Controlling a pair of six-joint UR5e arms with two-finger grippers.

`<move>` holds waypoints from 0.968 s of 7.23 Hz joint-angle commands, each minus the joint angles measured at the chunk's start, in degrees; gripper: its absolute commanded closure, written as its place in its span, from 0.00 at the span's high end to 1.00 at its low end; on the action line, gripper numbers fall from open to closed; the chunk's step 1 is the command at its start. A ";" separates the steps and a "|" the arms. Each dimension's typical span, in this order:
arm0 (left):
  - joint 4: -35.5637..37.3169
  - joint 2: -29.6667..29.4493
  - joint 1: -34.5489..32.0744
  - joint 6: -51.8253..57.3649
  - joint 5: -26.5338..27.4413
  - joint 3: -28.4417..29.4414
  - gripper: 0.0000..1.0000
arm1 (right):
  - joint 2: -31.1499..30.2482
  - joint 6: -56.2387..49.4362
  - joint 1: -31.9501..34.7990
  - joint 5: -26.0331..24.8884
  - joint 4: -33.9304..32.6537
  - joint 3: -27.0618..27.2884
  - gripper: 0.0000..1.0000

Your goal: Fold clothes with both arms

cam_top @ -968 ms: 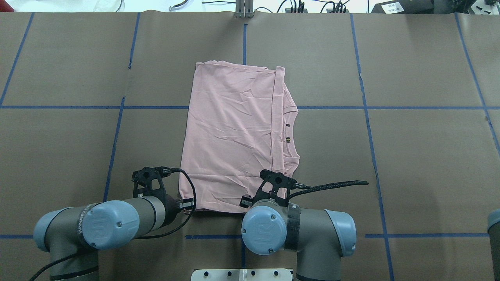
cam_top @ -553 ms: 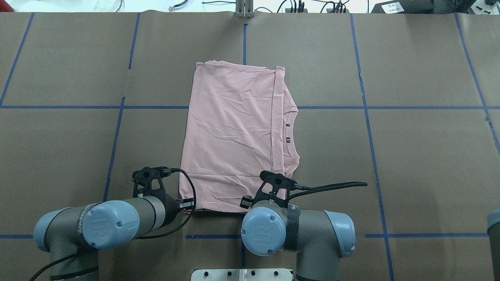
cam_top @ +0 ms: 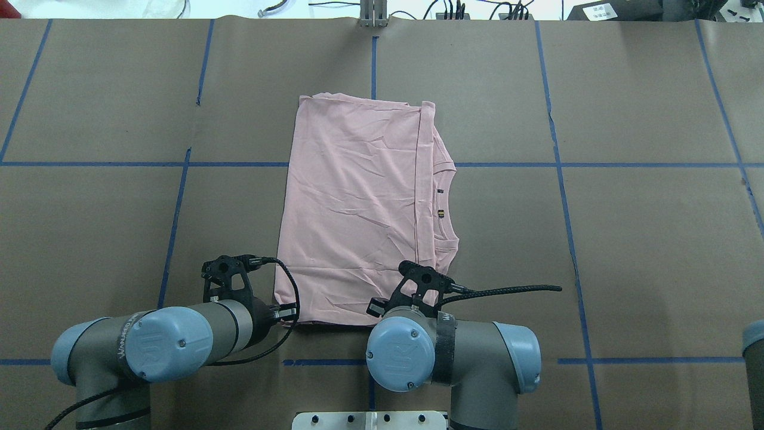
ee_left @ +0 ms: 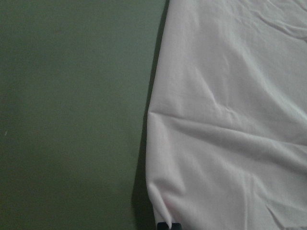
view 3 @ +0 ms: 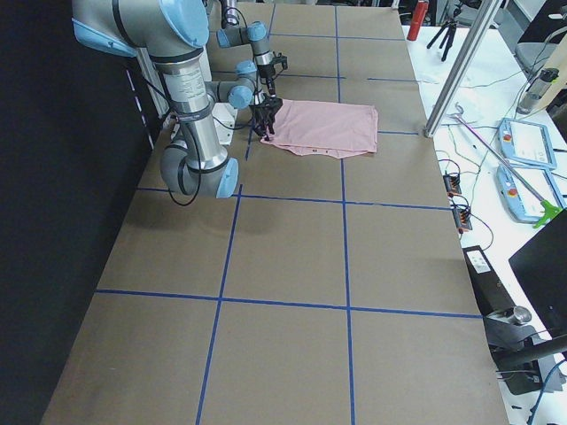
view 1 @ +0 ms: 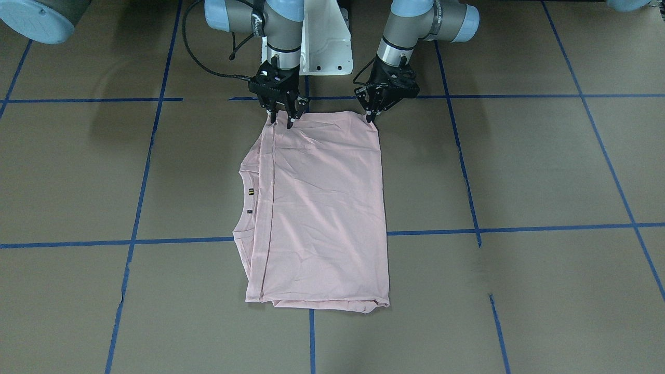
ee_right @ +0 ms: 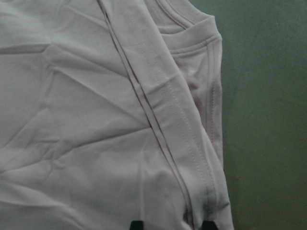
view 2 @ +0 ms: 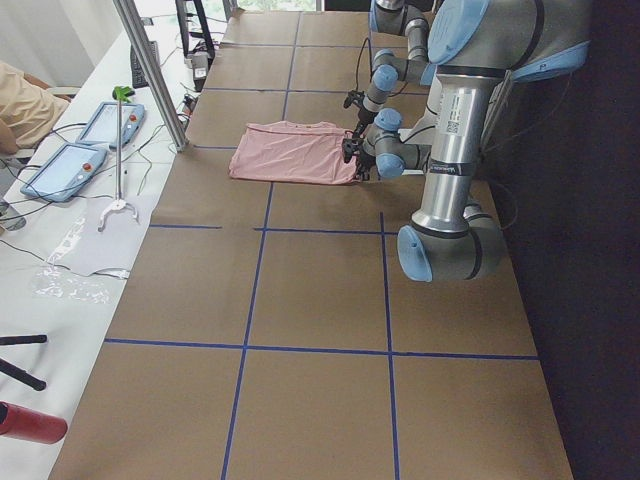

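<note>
Currently, with the white pedestal [view 1: 324,47] as reference: right arm [cam_top: 453,352] and left arm [cam_top: 149,340] come out on either side of it, grippers pointing down just ahead of it; right gripper [view 1: 281,120] is at the near right corner of the T-shirt [view 1: 322,208], its 2 fingertips [ee_right: 136,224] spread apart over the cloth with the doubled hem between them; left gripper [view 1: 371,117] is at the near left corner, 1 dark tip [ee_left: 168,226] showing at the cloth's corner, and I cannot tell whether its fingers are spread or pressed together; T-shirt lies flat on the brown paper table [view 1: 519,166] straight ahead of the pedestal, folded to a long rectangle, plain pink side up, lightly creased; neckline [view 1: 243,202] with 2 small tags pokes out on the pedestal's right side, about midway along; a blue tape line [view 1: 519,227] passes under the farther half.
</note>
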 commanded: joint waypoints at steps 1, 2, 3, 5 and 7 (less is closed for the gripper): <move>0.02 0.00 0.00 0.00 0.01 0.07 0.00 | -0.02 0.15 0.00 0.00 0.10 0.02 0.00; -0.06 0.00 0.00 0.00 -0.07 -0.01 0.00 | -0.02 0.06 0.26 0.00 0.10 0.36 0.00; 0.02 0.00 0.09 0.00 -0.07 -0.01 0.00 | -0.02 0.06 0.44 0.00 0.10 0.45 0.00; 0.02 0.00 0.09 0.09 -0.07 0.07 0.00 | -0.02 -0.03 0.53 0.00 0.10 0.63 0.00; 0.02 0.00 0.09 0.09 -0.07 0.07 0.00 | -0.02 -0.03 0.61 0.00 0.10 0.72 0.00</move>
